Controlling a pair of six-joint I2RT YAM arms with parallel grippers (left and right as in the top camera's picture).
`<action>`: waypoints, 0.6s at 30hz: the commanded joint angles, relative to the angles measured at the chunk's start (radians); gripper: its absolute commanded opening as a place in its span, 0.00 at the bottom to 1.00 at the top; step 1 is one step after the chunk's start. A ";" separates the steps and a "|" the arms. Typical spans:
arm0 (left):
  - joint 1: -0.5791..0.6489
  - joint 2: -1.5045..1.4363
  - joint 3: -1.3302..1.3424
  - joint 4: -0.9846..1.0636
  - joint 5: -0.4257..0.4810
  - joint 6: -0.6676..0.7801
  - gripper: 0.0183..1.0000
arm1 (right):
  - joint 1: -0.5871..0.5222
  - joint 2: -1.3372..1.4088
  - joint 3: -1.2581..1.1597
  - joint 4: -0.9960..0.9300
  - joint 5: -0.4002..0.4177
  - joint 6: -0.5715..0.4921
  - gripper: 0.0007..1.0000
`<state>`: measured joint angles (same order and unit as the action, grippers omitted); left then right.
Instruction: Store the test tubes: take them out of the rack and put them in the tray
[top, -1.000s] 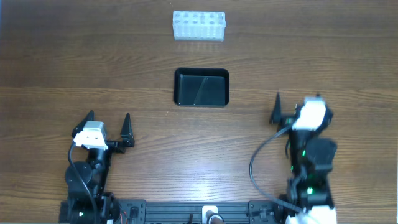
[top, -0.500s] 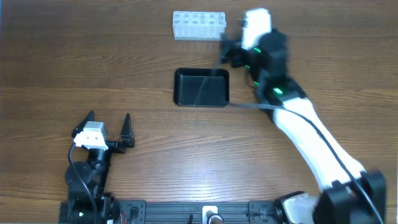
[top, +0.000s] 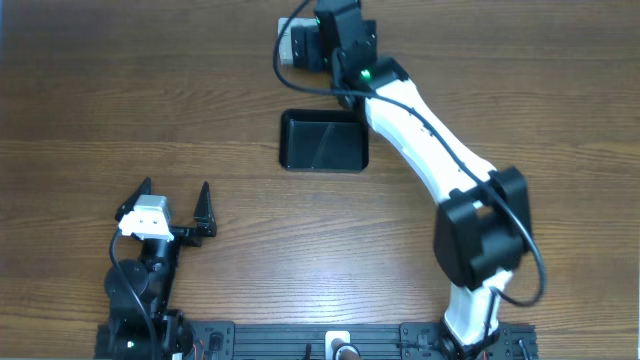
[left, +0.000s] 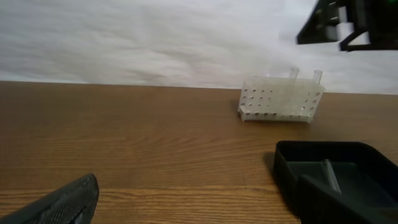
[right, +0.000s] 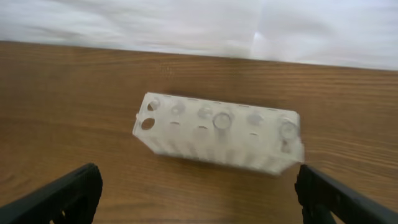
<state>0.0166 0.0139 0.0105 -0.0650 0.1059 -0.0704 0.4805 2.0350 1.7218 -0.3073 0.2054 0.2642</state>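
The clear plastic rack (right: 217, 134) stands at the table's far edge, with two clear test tubes (left: 318, 76) sticking up at one end. My right gripper (right: 198, 182) hovers open above the rack, its fingers (right: 62, 199) spread narrower than the rack's length and touching nothing. From above, the right arm reaches across to the rack (top: 288, 42) and the right gripper (top: 312, 45) covers most of it. The black tray (top: 323, 160) lies just in front of the rack, with what looks like one clear tube (left: 329, 177) in it. My left gripper (top: 172, 200) rests open near its base.
A white wall runs behind the table's far edge, close behind the rack. Bare wooden tabletop (top: 150, 90) spreads left of the rack and tray. The right arm's white links (top: 430, 150) cross above the table to the right of the tray.
The right arm has swung from its resting spot at the near right up across the table, past the tray, to above the rack. The left arm has not moved.
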 joint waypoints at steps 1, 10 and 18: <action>0.006 -0.007 -0.005 -0.002 0.016 0.011 1.00 | 0.011 0.113 0.116 -0.008 0.032 0.039 0.99; 0.006 -0.007 -0.005 -0.002 0.016 0.011 1.00 | 0.011 0.261 0.254 -0.004 0.094 0.039 0.99; 0.006 -0.007 -0.005 -0.002 0.016 0.011 1.00 | 0.010 0.312 0.262 0.054 0.145 0.031 0.98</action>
<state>0.0166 0.0139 0.0105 -0.0650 0.1059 -0.0704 0.4824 2.3234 1.9579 -0.2691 0.3130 0.2909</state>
